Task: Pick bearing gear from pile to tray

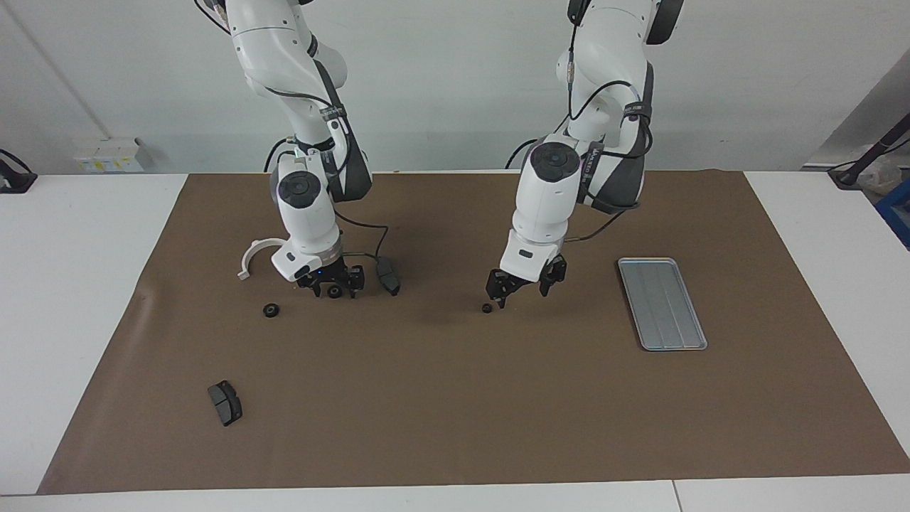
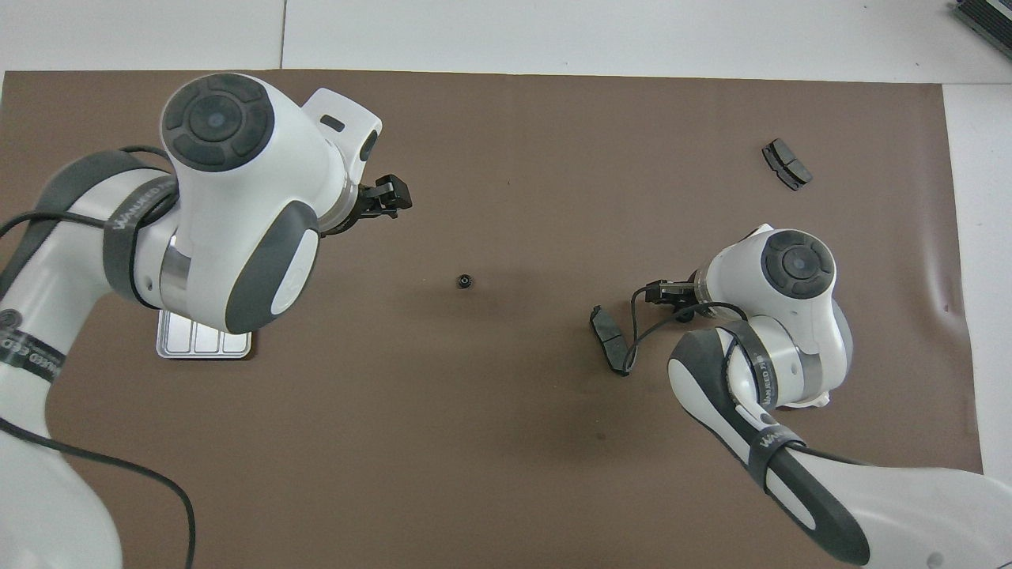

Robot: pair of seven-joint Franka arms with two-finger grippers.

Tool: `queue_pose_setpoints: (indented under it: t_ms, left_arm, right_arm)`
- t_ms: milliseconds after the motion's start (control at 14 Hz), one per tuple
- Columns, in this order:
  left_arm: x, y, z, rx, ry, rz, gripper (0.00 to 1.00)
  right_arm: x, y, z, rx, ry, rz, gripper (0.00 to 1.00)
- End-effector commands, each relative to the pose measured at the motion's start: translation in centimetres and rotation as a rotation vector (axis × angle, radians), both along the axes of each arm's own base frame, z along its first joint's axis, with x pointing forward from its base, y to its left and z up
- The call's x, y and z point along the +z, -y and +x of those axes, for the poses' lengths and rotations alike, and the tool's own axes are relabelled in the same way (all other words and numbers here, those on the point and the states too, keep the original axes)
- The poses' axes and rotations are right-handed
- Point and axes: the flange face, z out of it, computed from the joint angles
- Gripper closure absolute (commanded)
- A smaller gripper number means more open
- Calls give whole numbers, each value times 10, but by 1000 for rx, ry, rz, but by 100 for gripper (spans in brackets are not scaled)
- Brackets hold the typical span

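Brown-covered worktop (image 1: 455, 398): a black gear (image 1: 333, 291) is about to be gripped low by the right tool (image 1: 333, 283); the left tool (image 1: 525, 283) is held open above another gear (image 1: 487, 308).

A white desk (image 1: 85, 299) carries a large brown mat (image 1: 455, 405) that covers most of its top, leaving white margins at both ends. Along the desk's robot edge rises a plain pale wall (image 1: 455, 85), evenly lit. Near the mat's corner, against that wall, sits a small white box (image 1: 106, 155).
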Motion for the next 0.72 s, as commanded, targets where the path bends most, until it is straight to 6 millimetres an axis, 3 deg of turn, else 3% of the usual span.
queue_pose_setpoints:
  t_ms: [0,215,430,644]
  left_arm:
    - [-23,10,-10,-10,24,8,0]
    - [-51,16,-23,-30,38,-6,0]
    - [-80,28,-34,-56,11,9,0]
    - [-87,41,-44,-80,4,12,0]
  right_arm:
    - [6,2,-7,24,12,20,30]
    - [6,2,-8,24,11,20,44]
    - [5,2,-8,24,5,18,65]
    - [6,2,-8,22,2,18,85]
